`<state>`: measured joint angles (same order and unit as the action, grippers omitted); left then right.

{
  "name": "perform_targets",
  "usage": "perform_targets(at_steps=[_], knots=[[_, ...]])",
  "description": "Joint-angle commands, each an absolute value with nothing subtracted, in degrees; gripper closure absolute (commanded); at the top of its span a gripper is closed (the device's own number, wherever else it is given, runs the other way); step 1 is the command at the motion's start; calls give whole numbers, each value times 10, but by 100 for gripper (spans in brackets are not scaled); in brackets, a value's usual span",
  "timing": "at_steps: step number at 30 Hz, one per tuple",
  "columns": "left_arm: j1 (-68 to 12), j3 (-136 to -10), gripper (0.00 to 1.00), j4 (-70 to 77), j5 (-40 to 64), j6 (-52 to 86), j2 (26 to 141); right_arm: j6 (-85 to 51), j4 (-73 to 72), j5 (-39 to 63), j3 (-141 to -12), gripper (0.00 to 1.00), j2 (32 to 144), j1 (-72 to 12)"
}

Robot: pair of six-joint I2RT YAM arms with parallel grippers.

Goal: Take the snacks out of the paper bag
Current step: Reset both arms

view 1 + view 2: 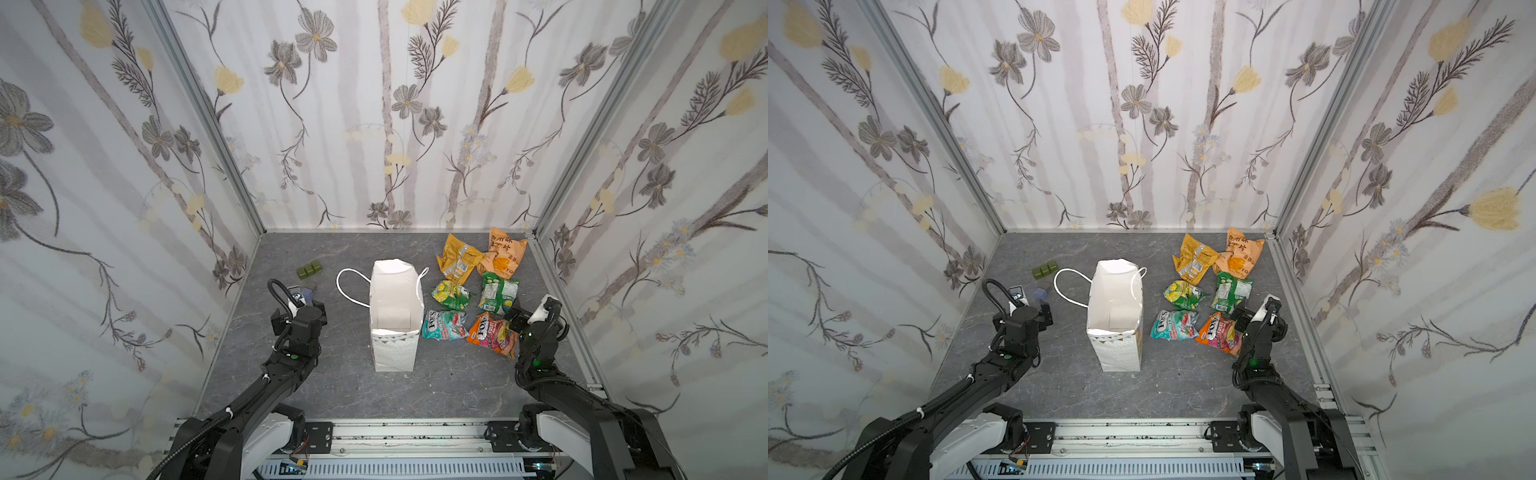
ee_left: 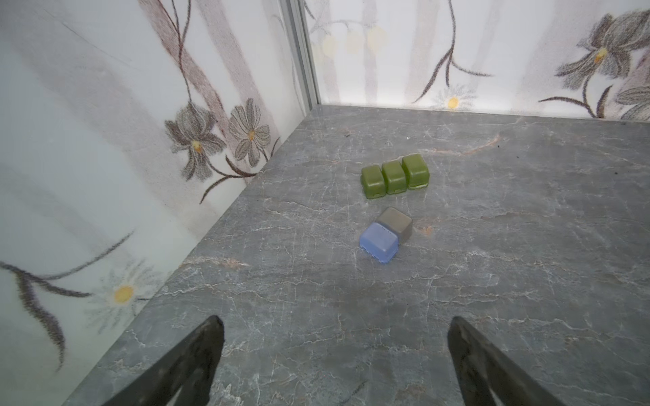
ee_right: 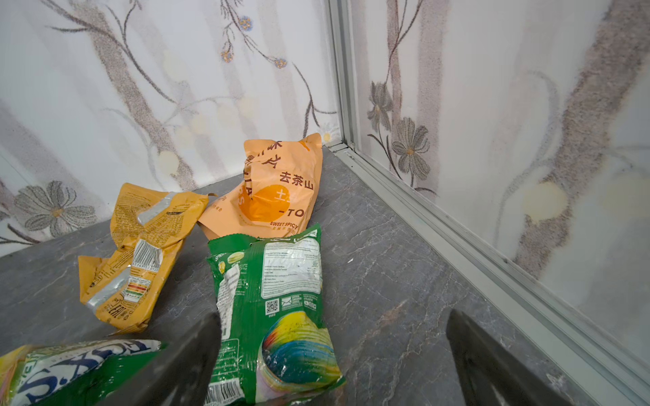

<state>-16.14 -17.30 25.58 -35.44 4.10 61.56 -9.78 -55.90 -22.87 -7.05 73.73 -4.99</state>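
Six snacks (image 1: 451,294) lie on the bench (image 1: 332,386), outside the paper bag (image 1: 395,353) and just to its right: two orange-yellow packets (image 1: 457,257) farthest back, two green packets (image 1: 498,294) in the middle, a teal packet (image 1: 444,325) and an orange packet (image 1: 490,333) nearest. The bag stands upright mid-bench, mouth open, its white inside showing. The left pincer (image 2: 334,321) hovers spread apart, holding nothing, near three green blocks (image 2: 394,175). The right pincer (image 3: 334,314) is likewise spread, holding nothing, just beside a green packet.
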Motion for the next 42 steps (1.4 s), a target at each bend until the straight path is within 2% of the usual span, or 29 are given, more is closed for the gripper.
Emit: perform_targets(at_steps=[1,2,4,6,9,13,16,18,21,23,25,42], knots=[[-135,-160,0,491,-290,0,688,-14,-728,-197,-95,0,800,-58],[-134,-170,0,494,-294,-22,701,-4,-776,-187,-91,0,831,-59],[-104,-175,0,504,-218,-33,715,4,-837,-185,-82,0,876,-62],[-76,-173,0,548,-190,-38,748,-7,-763,-175,-101,0,856,-56],[-42,-194,0,491,-145,-2,739,-17,-774,-152,-104,0,866,-39],[-40,-234,0,307,-172,50,727,-20,-767,-154,-106,0,864,-39],[-40,-186,0,399,-155,44,733,-20,-767,-155,-106,0,863,-39],[-33,-167,0,524,-145,19,786,-20,-766,-155,-106,0,863,-39],[-2,-191,0,600,-101,31,910,-20,-766,-155,-107,0,863,-39],[-5,-214,0,522,-91,31,887,-20,-767,-156,-106,0,863,-39],[-4,-206,0,559,-87,28,900,-20,-768,-155,-106,0,863,-39],[-10,-216,0,540,-91,20,900,-19,-770,-158,-104,0,861,-39]])
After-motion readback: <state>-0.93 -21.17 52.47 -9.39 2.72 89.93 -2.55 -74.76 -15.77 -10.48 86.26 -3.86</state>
